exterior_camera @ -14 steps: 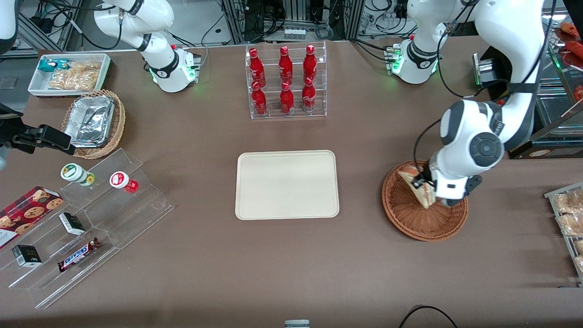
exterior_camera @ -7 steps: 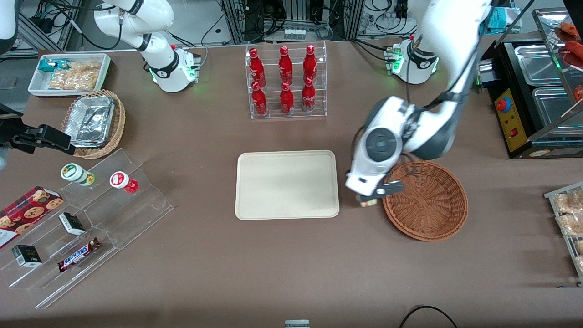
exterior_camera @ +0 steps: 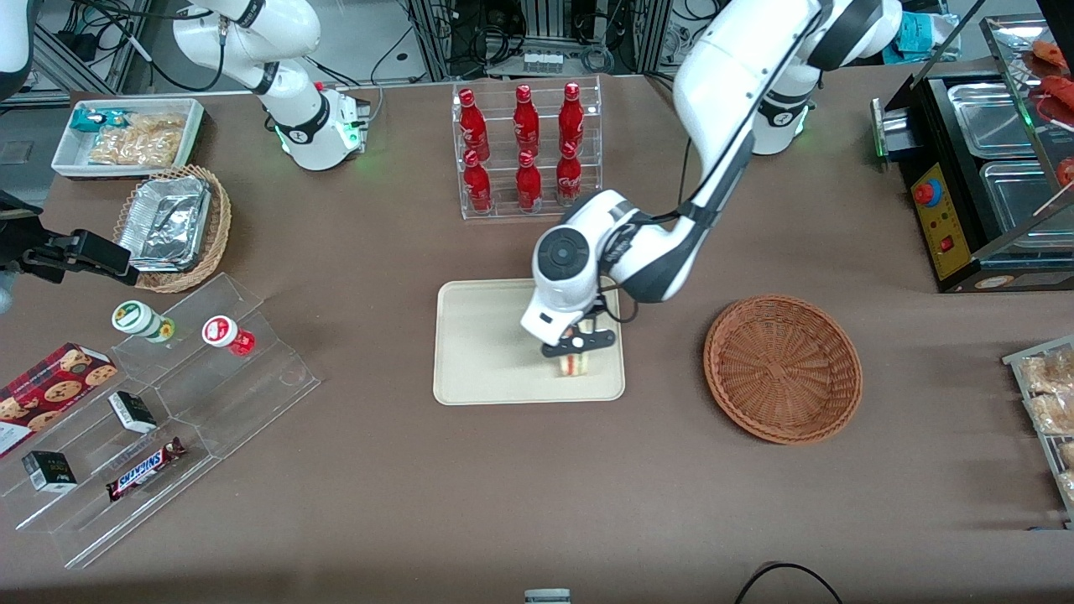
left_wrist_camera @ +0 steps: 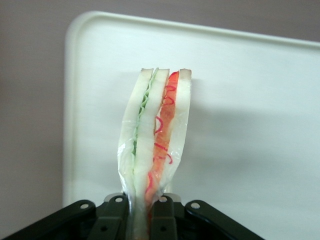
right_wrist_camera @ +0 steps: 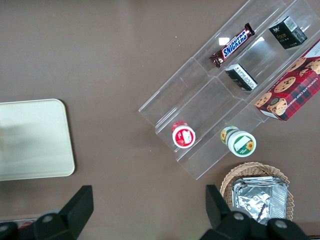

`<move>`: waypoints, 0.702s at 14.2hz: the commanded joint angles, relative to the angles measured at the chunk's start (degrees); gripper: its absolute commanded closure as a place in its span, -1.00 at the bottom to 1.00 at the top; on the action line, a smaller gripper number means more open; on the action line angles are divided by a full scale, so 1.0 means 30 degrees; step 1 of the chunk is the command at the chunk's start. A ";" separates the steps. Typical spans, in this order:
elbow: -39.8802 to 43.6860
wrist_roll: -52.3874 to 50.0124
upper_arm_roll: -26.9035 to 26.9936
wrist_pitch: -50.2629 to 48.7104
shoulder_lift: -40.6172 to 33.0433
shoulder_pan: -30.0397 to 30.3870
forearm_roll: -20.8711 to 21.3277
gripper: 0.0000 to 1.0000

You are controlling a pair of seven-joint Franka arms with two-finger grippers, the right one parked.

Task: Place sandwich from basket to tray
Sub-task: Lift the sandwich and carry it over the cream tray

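Observation:
My left gripper [exterior_camera: 576,346] hangs just above the cream tray [exterior_camera: 478,352], over the part nearest the basket, shut on the wrapped sandwich [exterior_camera: 574,363]. In the wrist view the sandwich [left_wrist_camera: 156,135] sticks out from between the black fingers [left_wrist_camera: 116,220], its white bread, green layer and red layer edge-on over the tray [left_wrist_camera: 260,125]. The reddish-brown wicker basket [exterior_camera: 783,367] sits empty beside the tray, toward the working arm's end of the table.
A clear rack of red bottles [exterior_camera: 526,149] stands farther from the front camera than the tray. Toward the parked arm's end lie a tiered acrylic stand with snacks [exterior_camera: 159,419], a tan basket of foil trays [exterior_camera: 172,225] and a white bin [exterior_camera: 126,136].
The left arm has carried the sandwich out of the basket, past the tray's rim and over the tray. The basket now holds nothing.

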 commanded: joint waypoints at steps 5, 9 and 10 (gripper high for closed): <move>0.1927 -0.0340 0.0243 0.0822 0.1784 -0.1438 0.0227 0.75; 0.1870 -0.0338 0.0243 0.1670 0.2048 -0.1439 0.0198 -0.99; 0.1928 -0.0456 0.0243 0.1730 0.1961 -0.1438 0.0140 -1.00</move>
